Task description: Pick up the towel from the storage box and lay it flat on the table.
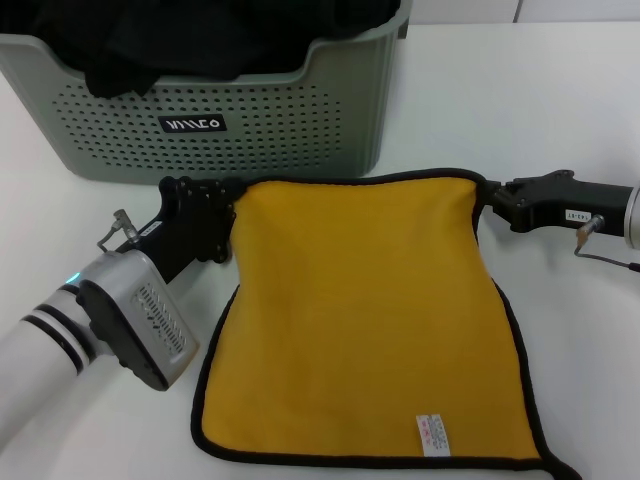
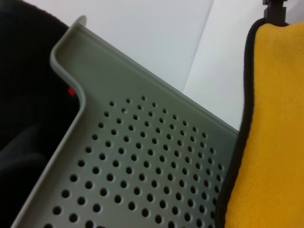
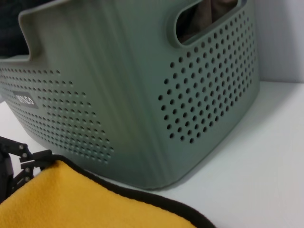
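The towel (image 1: pixel 370 310) lies spread on the table (image 1: pixel 560 90), yellow side up, with its white label (image 1: pixel 433 432) near the front edge. It lies just in front of the storage box (image 1: pixel 260 120). My left gripper (image 1: pixel 232 215) is shut on the towel's far left corner, low over the table. My right gripper (image 1: pixel 487 198) is shut on the far right corner. The far edge runs straight between them. The towel also shows in the left wrist view (image 2: pixel 270 133) and the right wrist view (image 3: pixel 71 199), next to the box wall (image 3: pixel 142 95).
Plain black cloths (image 1: pixel 200 40) fill the storage box. The box's perforated wall (image 2: pixel 142 156) stands close behind my left gripper. Bare white table lies to the right of the towel (image 1: pixel 580 330) and at the front left.
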Robot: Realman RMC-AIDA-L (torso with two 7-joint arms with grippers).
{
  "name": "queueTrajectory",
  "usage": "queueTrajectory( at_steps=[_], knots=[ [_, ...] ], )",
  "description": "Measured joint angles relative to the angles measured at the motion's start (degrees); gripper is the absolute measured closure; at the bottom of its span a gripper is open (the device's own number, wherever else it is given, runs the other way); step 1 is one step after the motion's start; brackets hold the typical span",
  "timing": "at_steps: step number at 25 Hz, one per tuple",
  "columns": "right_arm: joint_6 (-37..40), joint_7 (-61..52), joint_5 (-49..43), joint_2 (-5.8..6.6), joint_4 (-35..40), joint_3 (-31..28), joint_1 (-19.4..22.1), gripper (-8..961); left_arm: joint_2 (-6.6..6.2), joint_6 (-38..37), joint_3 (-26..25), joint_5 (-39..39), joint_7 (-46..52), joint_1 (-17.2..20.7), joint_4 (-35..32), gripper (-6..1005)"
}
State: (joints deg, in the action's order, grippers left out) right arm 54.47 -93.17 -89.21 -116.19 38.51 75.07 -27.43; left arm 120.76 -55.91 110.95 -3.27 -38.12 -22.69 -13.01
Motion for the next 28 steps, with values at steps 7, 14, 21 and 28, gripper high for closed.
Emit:
queueTrajectory(
  at_steps=[7,14,21,28],
  knots=[
    [-0.5,-0.1,0.1,0.00,-0.1,0.3,0.0,837,0.00,0.4,0.1,0.0,-2.6,0.6,0.0,967],
    [0.0,-0.8,0.5,0.00,0.3,0.2,0.8,834,0.00,-0.3,0.3,0.0,-2.7,2.0,-0.2,906],
    [0.3,-0.3,3.0,0.01,2.1,0.2,3.2,724,0.00,-6.2,-0.1,0.7,-2.8,5.1,-0.9,798],
    [2.1,0.2,4.1,0.11,6.2,-0.3,6.9,431,0.00,-13.2,0.0,4.4,-1.9,7.8,-0.6,450]
  ],
)
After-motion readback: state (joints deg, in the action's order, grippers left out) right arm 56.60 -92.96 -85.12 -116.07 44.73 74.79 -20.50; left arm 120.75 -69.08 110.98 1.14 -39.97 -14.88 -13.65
